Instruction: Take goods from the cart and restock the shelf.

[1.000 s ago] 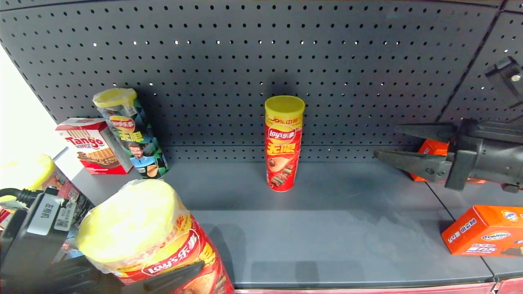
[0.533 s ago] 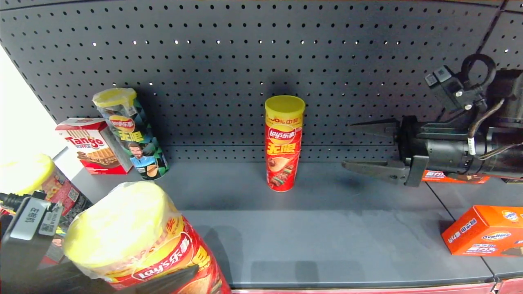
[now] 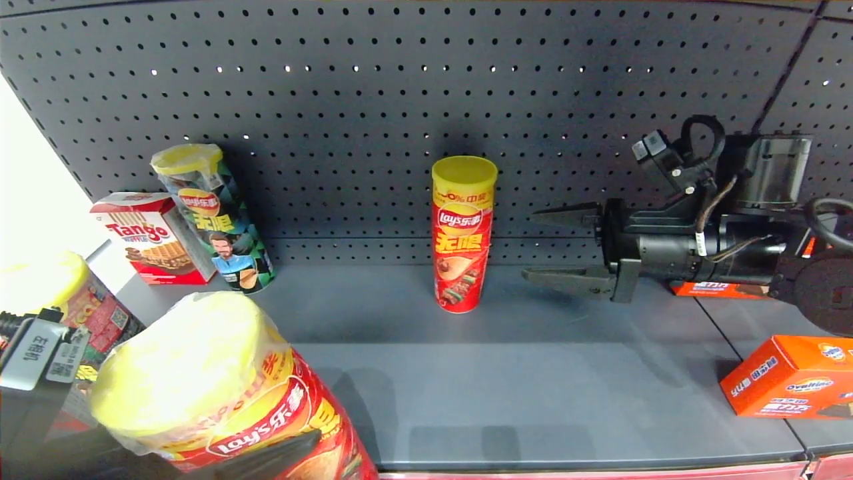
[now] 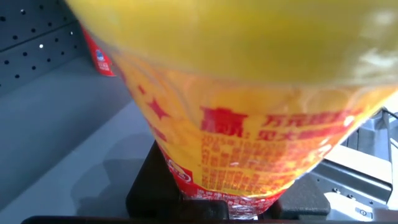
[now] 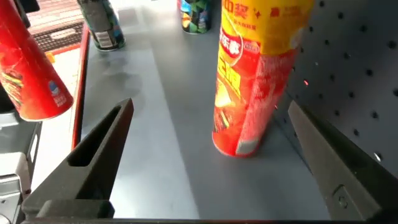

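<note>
A red chips can with a yellow lid (image 3: 462,233) stands upright mid-shelf near the pegboard. My right gripper (image 3: 530,245) is open just right of it, its fingers pointing at the can without touching. From the right wrist view the can (image 5: 255,81) stands ahead of the open gripper (image 5: 211,162), with one finger (image 5: 93,162) on each side. My left gripper (image 3: 200,457) is shut on a second red chips can (image 3: 220,393), held tilted at the front left off the shelf edge. That held can (image 4: 249,124) looms close in the left wrist view.
A green-black chips can (image 3: 213,217) and a wafer box (image 3: 150,237) stand at the back left. Orange boxes (image 3: 786,377) lie at the right. The grey shelf (image 3: 533,387) has free room in front of the standing can. Another yellow-lidded can (image 3: 60,293) sits at the far left.
My right gripper has moved left along the shelf toward the standing can, staying open. The can held in my left gripper has shifted slightly left.
</note>
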